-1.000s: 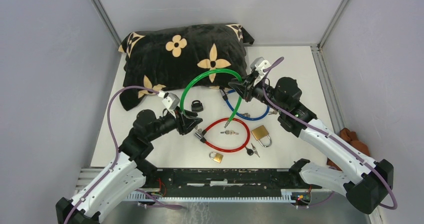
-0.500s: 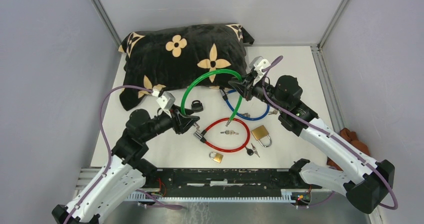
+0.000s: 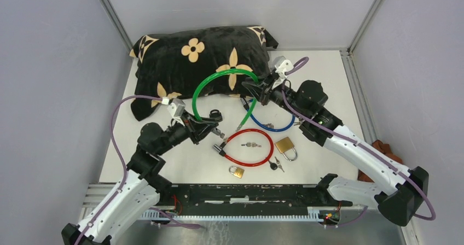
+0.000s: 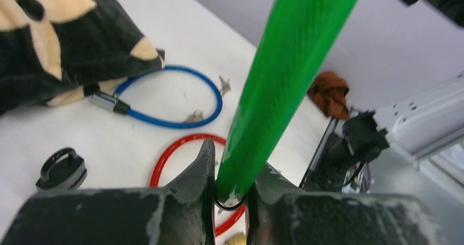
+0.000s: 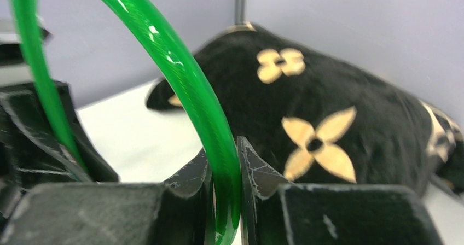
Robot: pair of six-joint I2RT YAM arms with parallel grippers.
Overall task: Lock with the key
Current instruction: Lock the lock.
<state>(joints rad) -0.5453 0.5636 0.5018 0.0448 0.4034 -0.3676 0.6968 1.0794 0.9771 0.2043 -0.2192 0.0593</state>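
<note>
A green cable lock (image 3: 219,74) arches above the table between my two grippers. My left gripper (image 3: 209,126) is shut on one end of it; in the left wrist view the cable (image 4: 284,75) rises from between the jaws of the gripper (image 4: 230,193). My right gripper (image 3: 257,92) is shut on the cable further along, in front of the pillow; the right wrist view shows the cable (image 5: 186,86) pinched in the gripper (image 5: 225,201). The cable's free end (image 3: 239,128) hangs down toward the table. Small keys (image 3: 251,145) lie inside the red cable loop (image 3: 249,157).
A black flowered pillow (image 3: 202,59) lies at the back. A blue cable lock (image 3: 273,126), a large brass padlock (image 3: 285,146), a small brass padlock (image 3: 236,171), a black-headed key (image 3: 275,165) and a black cap (image 3: 215,115) lie on the table. An orange cloth (image 3: 383,149) lies past the right edge.
My right gripper has moved up with the green cable, swinging its free end leftward. My left gripper has drawn back a little with its end of the cable.
</note>
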